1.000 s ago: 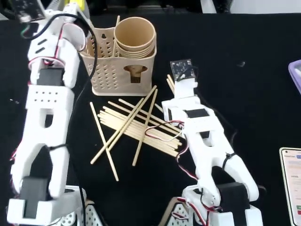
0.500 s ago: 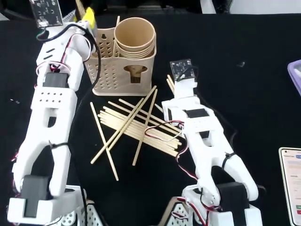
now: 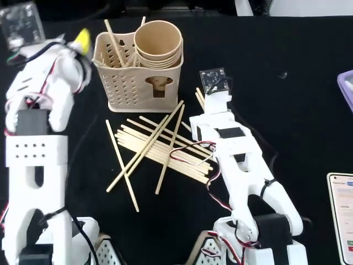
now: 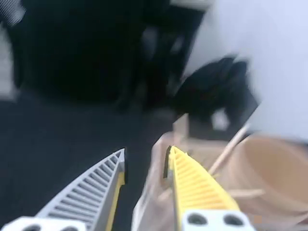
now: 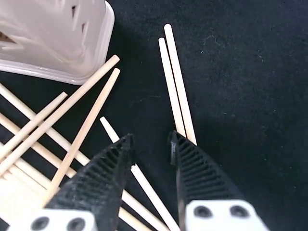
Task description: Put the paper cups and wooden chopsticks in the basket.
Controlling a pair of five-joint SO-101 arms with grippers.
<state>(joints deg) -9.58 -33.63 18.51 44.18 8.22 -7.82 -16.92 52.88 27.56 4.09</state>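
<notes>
Right hand (image 5: 149, 139), open and empty, hangs over pale wooden chopsticks (image 3: 161, 148) scattered on the black tabletop (image 3: 292, 127) beside the beige perforated basket (image 3: 129, 88) holding stacked tan paper cups (image 3: 158, 40); closing on crossed sticks could flick one away, while the open left hand (image 4: 144, 156) might bump the basket.

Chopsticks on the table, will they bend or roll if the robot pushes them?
The chopsticks look like thin straight wood, so probably stiff and light. They look round, so a loose one may roll on the black table. Crossed in a pile, one pushed would likely nudge others.
</notes>
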